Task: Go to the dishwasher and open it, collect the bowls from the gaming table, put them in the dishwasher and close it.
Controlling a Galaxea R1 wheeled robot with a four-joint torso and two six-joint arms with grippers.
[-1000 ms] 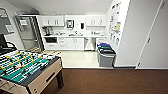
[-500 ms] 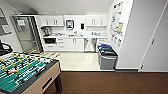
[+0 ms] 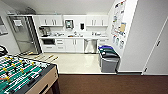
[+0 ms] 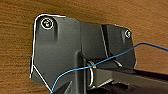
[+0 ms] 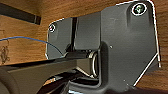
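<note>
Right now the robot is on the approach drive, judging by the kitchen lying ahead. Nearest, at about eight o'clock in the head view, stands one football table [image 3: 23,75] with a green field and rods; no bowls show on it. Underfoot is brown carpet [image 3: 112,85], giving way to a pale floor [image 3: 72,62] further on. At about two o'clock, near the wall, stands a group of grey bins [image 3: 109,58] with dark lids; I cannot count them for certain. Farthest, at roughly twelve o'clock under the bench [image 3: 75,37], sits one dishwasher [image 3: 90,45], steel-fronted and shut, between white cupboards. To do this step well, I would steer for the dishwasher, pass the football table's corner wide, keep left of the bins, and stop squarely facing the door with room for it to drop open. In both wrist views I cannot tell whether either claw is open or closed.
</note>
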